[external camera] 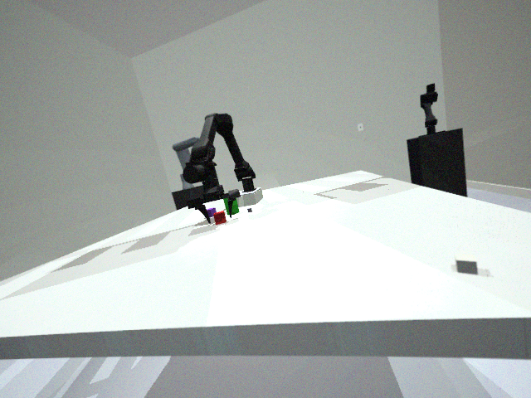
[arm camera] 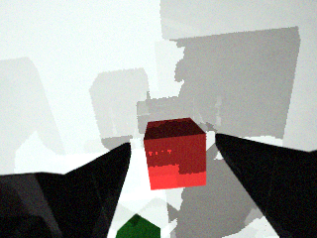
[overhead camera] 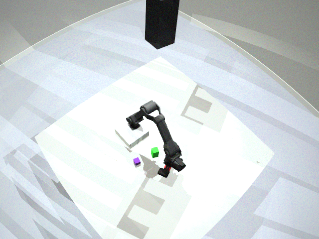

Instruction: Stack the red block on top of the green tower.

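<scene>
The red block (overhead camera: 170, 168) (external camera: 220, 217) (arm camera: 175, 159) rests on the white table. My gripper (overhead camera: 170, 169) (external camera: 220, 220) (arm camera: 172, 143) is low over it and open, with one finger on each side of the block. In the wrist view a gap shows between the block and each fingertip, the right gap a little narrower. The green tower (overhead camera: 154, 152) (external camera: 235, 207) (arm camera: 139, 229) stands upright close by, between the red block and the arm's base. In the wrist view only its top shows, at the bottom edge; one finger partly covers it in the exterior view.
A purple block (overhead camera: 136, 161) (external camera: 211, 211) lies near the green tower. The arm's base stands on a pale slab (overhead camera: 139, 140) (external camera: 253, 197). A small dark piece (external camera: 249, 210) lies near the tower, and a grey block (external camera: 466, 265) lies far off. A black pedestal (overhead camera: 161, 25) (external camera: 437, 160) stands beyond the table.
</scene>
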Controlling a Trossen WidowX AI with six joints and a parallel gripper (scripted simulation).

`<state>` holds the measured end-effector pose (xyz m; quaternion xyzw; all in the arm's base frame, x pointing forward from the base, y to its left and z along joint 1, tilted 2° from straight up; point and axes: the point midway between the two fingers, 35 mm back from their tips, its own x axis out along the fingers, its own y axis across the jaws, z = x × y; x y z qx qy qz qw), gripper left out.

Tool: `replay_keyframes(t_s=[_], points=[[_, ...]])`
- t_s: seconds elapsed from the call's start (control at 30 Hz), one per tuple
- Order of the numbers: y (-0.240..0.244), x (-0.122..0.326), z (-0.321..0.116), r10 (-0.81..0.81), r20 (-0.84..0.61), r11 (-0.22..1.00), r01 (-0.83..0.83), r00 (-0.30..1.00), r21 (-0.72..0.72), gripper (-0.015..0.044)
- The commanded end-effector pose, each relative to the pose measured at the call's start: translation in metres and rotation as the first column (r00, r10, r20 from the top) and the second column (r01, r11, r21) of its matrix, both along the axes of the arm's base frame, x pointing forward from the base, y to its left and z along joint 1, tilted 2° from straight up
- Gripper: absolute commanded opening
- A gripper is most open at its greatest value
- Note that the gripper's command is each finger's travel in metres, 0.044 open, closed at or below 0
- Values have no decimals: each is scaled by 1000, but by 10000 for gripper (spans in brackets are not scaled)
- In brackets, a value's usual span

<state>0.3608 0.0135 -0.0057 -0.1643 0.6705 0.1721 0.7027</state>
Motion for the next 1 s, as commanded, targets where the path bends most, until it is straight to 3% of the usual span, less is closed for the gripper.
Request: replay_keyframes(t_s=[0.0, 0.17, 0.4, 0.53, 0.97], points=[[1, 0, 0, 2, 0, 1000, -2, 1000, 6, 282], [1, 0, 0, 2, 0, 1000, -2, 1000, 6, 151], [1, 0, 0, 2, 0, 1000, -2, 1000, 6, 105], [0, 0, 12, 2, 0, 1000, -2, 1000, 6, 0], [-2, -3, 79, 2, 0, 1000, -2, 1000, 5, 0]])
